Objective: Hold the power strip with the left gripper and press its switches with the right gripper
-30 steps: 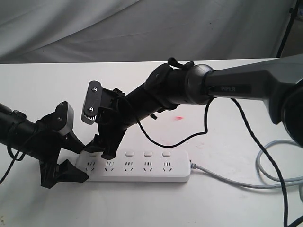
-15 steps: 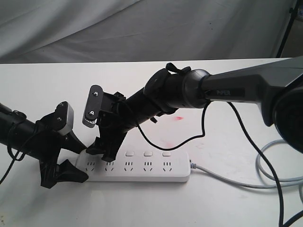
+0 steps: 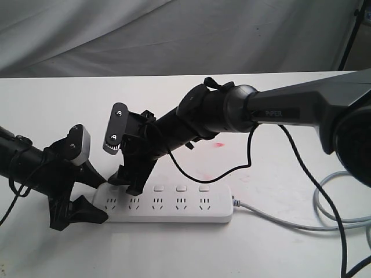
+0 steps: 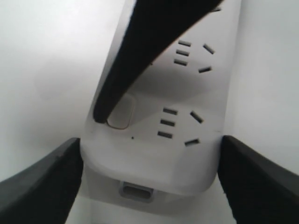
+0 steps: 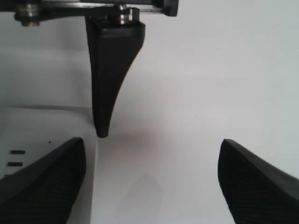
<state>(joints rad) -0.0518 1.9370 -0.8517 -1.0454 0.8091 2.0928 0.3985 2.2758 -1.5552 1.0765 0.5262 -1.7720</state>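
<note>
The power strip (image 3: 174, 205) lies on the table (image 3: 278, 249), its end clamped across the width by the left gripper (image 3: 98, 198). The right gripper (image 3: 126, 184) is spread, one fingertip (image 4: 107, 93) at the end switch (image 4: 121, 112). The strip is judged rigid, light and slippery; its long edges are best gripped.

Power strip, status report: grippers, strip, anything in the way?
Left gripper jaws clamped on power strip end. Right gripper jaws open, one tip at end switch. Grey cable trails away, not obstructing.

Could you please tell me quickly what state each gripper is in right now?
Left gripper: jaws closed on the strip, at its end.
Right gripper: jaws open, holding nothing; one tip at the end switch.
</note>
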